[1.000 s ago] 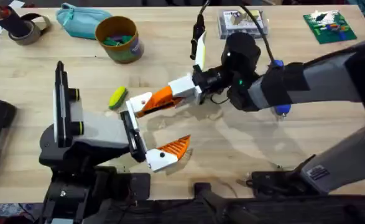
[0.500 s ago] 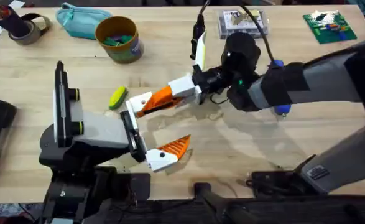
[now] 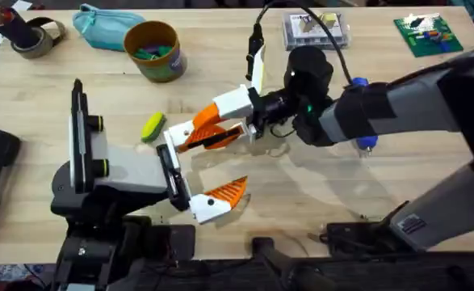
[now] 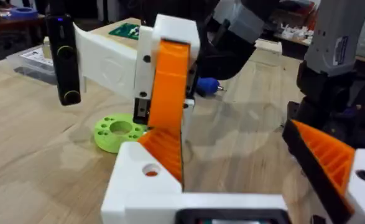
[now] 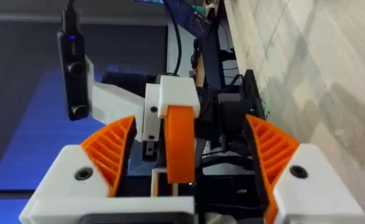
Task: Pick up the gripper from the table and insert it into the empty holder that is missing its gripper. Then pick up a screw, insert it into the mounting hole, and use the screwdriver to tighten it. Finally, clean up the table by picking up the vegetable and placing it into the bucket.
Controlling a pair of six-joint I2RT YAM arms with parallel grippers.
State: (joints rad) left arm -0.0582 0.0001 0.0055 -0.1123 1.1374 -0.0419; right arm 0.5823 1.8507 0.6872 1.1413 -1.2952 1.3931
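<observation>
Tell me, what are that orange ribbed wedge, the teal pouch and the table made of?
The orange wedge looks like matte plastic: its ribs are crisp and evenly moulded, and it sits on a white, hard-edged base. The teal pouch seems to be soft fabric, since it slumps and creases. The table appears to be pale wood or a wood-look laminate, with visible grain lines; which one is unclear.

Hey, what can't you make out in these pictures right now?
Screwdriver: overhead, the right arm hides its middle.
Whether the gripper sits fully in the holder: overhead, the open right pincer overlaps the joint.
Bucket contents: overhead, too small to name.
</observation>
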